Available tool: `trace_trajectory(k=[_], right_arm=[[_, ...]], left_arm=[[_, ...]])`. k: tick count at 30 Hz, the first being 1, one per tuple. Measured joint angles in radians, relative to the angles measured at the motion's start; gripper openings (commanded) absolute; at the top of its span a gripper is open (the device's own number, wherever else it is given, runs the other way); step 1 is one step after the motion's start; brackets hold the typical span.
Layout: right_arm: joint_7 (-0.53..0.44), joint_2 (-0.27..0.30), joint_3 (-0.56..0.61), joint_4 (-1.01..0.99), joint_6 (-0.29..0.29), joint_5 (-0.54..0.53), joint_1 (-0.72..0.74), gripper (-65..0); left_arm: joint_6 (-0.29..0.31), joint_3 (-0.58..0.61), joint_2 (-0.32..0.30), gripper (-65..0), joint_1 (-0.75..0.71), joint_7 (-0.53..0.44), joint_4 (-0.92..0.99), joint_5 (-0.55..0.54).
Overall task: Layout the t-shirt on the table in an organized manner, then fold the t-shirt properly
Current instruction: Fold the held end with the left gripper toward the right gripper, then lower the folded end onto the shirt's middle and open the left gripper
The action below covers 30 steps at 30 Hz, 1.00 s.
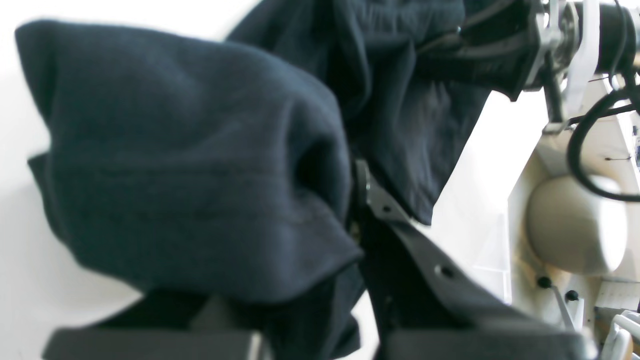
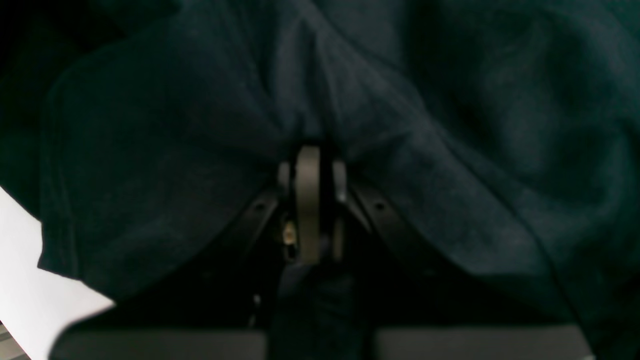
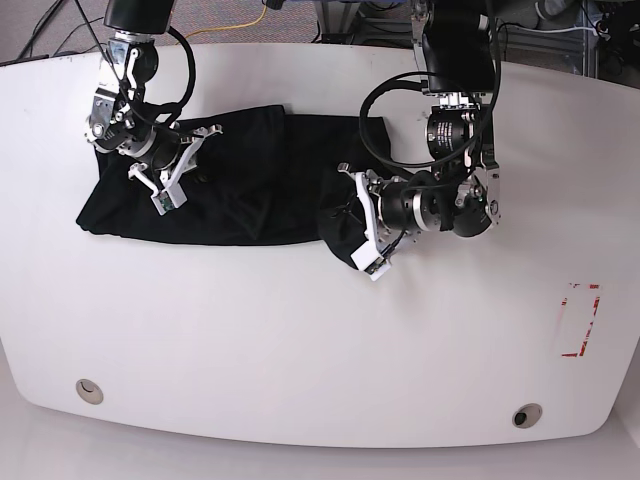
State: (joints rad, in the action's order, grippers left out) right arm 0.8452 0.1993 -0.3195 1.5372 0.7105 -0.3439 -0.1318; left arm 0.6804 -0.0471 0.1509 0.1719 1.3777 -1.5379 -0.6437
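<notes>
The plain black soft-fabric t-shirt [image 3: 230,190] lies partly folded across the far half of the glossy white desk [image 3: 300,340]. Left gripper [image 3: 350,238] and right gripper [image 3: 150,180] each pinch its cloth. Folding seems underway; next, carrying the left gripper's end over toward the right gripper should fold it further.

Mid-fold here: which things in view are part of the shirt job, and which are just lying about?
Job:
- t-shirt, black, partly folded
- table
- left gripper, shut on the t-shirt
- right gripper, shut on the t-shirt

Lying about:
- red tape outline
- two grommets
- yellow cable beyond the table
</notes>
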Motion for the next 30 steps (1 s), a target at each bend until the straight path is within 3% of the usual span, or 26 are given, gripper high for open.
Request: trace_trajectory(k=[6, 20, 30], right_arm=[[0.000, 0.000, 0.000, 0.000, 0.000, 0.000, 0.000, -62.0], [0.013, 0.000, 0.000, 0.000, 0.000, 0.001, 0.015, -62.0], [0.015, -0.001, 0.000, -0.001, 0.000, 0.007, 0.020, -62.0]], left_arm=[[0.000, 0.055, -0.002, -45.6, 0.047, -0.030, 0.074, -0.005], [0.001, 0.376, 0.000, -44.9, 0.174, -0.137, 0.210, -0.266], [-0.002, 0.394, -0.013, -44.9, 0.213, -0.137, 0.209, -0.370]])
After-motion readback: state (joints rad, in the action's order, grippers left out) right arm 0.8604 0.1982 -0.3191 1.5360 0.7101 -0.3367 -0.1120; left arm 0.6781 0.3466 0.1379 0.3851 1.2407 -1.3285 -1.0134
